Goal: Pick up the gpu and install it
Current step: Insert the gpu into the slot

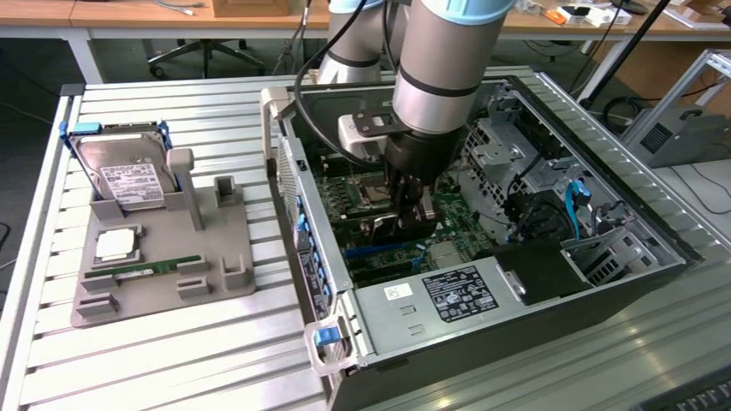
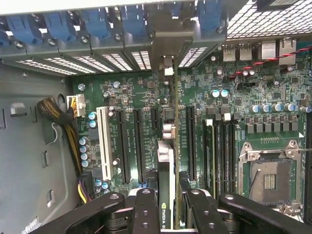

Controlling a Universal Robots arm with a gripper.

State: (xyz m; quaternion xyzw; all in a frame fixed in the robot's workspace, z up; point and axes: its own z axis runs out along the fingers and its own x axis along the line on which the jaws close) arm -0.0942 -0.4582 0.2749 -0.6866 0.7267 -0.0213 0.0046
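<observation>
We see the hand (image 2: 168, 197) clamped on the gpu (image 2: 165, 156), which stands on edge above the motherboard (image 2: 141, 97). Its long axis runs parallel to the slots (image 2: 137, 146), and its far end points at the rear slot covers (image 2: 97, 61).

This is a robotics lab or workshop. An industrial robot arm (image 1: 440, 77) reaches into an open computer case (image 1: 549, 342) on a slatted metal desk (image 1: 171, 360), and a grey parts fixture (image 1: 222, 248) sits near the desk's edge at the exterior view's left. Behind are wooden desks (image 1: 137, 17), an office chair (image 1: 205, 51) and an aluminium-profile frame (image 1: 703, 81).
</observation>
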